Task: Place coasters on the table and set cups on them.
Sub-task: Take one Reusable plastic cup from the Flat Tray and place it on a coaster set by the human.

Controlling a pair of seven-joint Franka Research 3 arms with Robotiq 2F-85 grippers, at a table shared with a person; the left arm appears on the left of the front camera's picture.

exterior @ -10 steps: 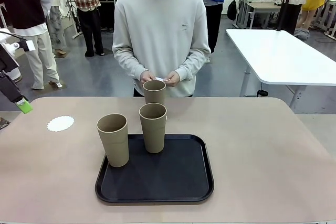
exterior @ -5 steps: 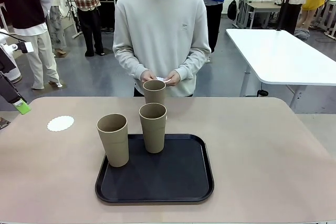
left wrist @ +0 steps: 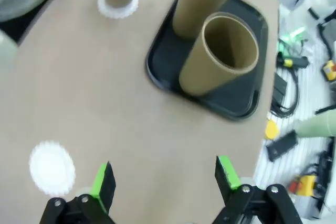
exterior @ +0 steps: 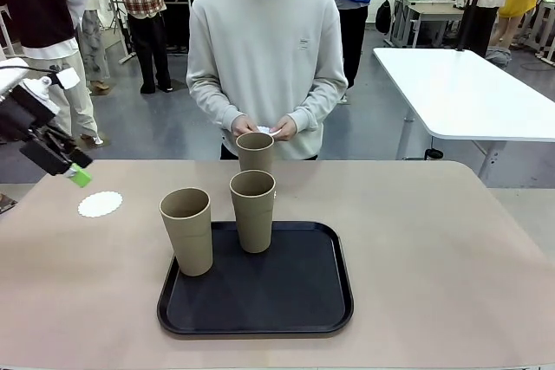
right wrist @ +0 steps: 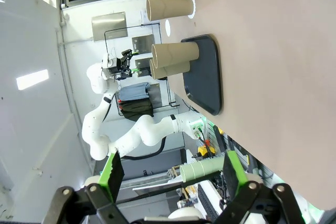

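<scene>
Three tall, matte, tan-beige tapered cups without handles are recorded, all upright with open mouths. The first cup (exterior: 186, 233) and the second cup (exterior: 252, 212) stand on a black rounded-square tray (exterior: 295, 294), toward its left and far edges, near each other but apart. The third cup (exterior: 255, 152) stands off the tray on the large beige-tan tabletop (exterior: 434, 249), just beyond the tray's far edge. It is seated on a small round white paper doily (left wrist: 118, 13), whose scalloped rim is seen around the base in the left wrist view. A second white doily (exterior: 100, 204) lies flat and uncovered on the table's left side, well apart from the tray.

At the far side a person stands with one hand (exterior: 244, 127) and the other hand (exterior: 284, 130) brought together at the waist. A small white item is held between them; its nature cannot be told.

The left gripper (exterior: 75, 171) is held above the table's left edge, near the uncovered doily and tilted toward the table. Its jaws are spread wide and nothing is gripped. In its wrist view bare tabletop lies between the green pads (left wrist: 102, 182), with that doily just outside one finger.

The right gripper (right wrist: 170, 171) is likewise spread wide and empty, held clear of the tabletop.
</scene>
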